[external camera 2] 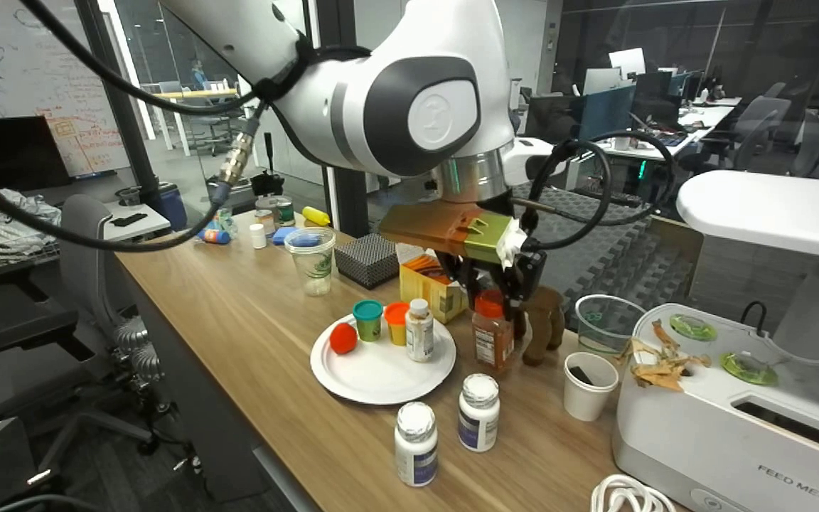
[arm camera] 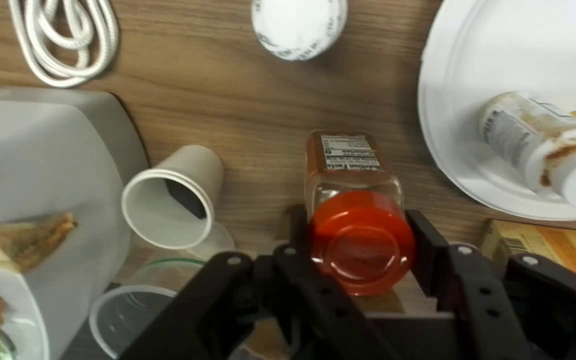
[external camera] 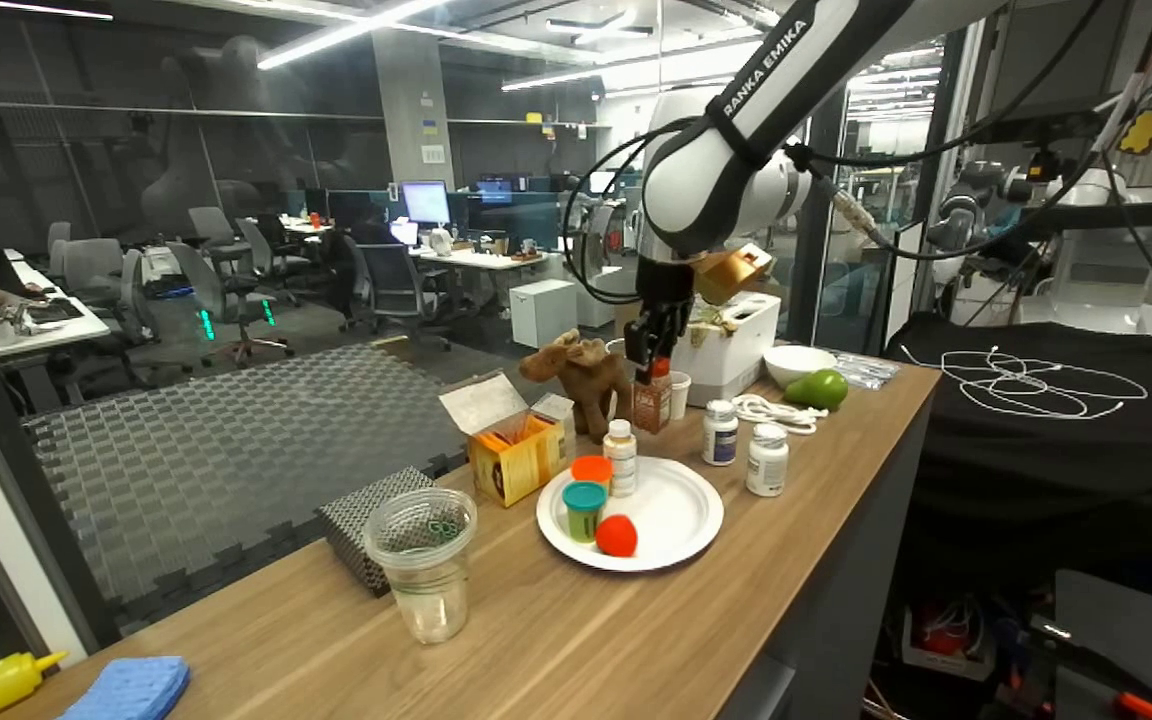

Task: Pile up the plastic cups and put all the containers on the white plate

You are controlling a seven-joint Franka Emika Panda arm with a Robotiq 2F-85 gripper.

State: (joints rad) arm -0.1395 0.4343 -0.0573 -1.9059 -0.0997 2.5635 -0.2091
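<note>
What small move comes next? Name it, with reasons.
Probably carry the boxy clear bottle with the red lid over to the plate: the black gripper appears closed on that lid from both sides, and the bottle is held above the wooden counter, beside rather than on the round white plate.

Arm (external camera 2: 409, 107) bent, gripper (arm camera: 361, 237) downward, 2 fingers (arm camera: 425, 245) clamped

In an exterior view, a white bowl (external camera: 796, 356), a green pear-shaped thing (external camera: 820, 388) and white cord (external camera: 782, 411) lie toward the far right corner of the surface (external camera: 756, 560). Along its left edge sit a dark patterned box (external camera: 356, 518), a yellow box (external camera: 528, 465) with raised flap and a brown plush animal (external camera: 591, 382).
</note>
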